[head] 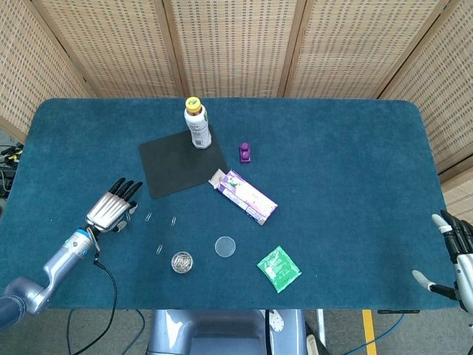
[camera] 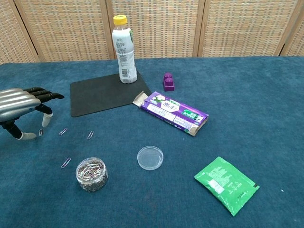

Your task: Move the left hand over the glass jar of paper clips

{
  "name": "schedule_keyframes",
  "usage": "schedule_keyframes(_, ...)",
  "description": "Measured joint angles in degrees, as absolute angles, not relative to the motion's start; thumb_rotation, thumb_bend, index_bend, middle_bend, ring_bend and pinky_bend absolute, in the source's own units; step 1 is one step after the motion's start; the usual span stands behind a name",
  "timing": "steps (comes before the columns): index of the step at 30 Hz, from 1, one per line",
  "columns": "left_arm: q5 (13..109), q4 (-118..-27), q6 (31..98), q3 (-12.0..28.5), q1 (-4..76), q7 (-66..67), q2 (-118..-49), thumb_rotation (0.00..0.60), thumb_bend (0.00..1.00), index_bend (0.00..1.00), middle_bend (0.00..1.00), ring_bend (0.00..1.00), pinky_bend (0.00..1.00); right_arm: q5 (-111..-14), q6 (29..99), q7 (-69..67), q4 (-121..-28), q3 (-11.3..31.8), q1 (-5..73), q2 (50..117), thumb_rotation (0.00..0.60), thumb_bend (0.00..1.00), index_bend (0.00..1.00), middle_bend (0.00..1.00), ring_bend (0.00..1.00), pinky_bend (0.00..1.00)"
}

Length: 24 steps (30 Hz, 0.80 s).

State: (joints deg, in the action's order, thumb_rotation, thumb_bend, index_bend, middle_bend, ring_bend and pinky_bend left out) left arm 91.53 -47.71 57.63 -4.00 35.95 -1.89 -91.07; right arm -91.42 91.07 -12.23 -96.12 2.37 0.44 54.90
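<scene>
Blue felt table [head: 347, 185], wicker screens [head: 236, 44] behind.

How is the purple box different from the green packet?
The purple box is long and blocky with one end flap torn open; the green packet is flat, squarish and looks sealed. The box lies near the black mat, the packet nearer the table's front edge. Both lie flat on the blue table.

No wording can be read. The bottle [camera: 123, 49] near the worktop's [camera: 247, 90] far edge, the purple carton [camera: 174, 113] (flap open) mid-worktop, and the green sachet [camera: 226, 185] toward the near edge all carry print too small to make out.
</scene>
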Motion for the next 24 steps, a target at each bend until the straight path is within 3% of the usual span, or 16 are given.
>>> schedule_keyframes(7,92.9,-46.21,57.73,-4.9,36.46,-1.92,-91.56,0.6,0.36,0.51,0.0,0.0,0.0,-91.27,90.91,-11.83,-96.24,2.4,0.49,54.98,0.6,0.0,0.01,0.0,0.0,0.0)
schedule_keyframes(24,92.94,-44.06,56.62,-5.37,36.75,-2.35,-93.15,0.6,0.39,0.5,0.0,0.0,0.0,-91.21,90.84,-11.57,-96.34,2.41,0.49,55.06,0.6,0.0,0.01,0.0,0.0,0.0)
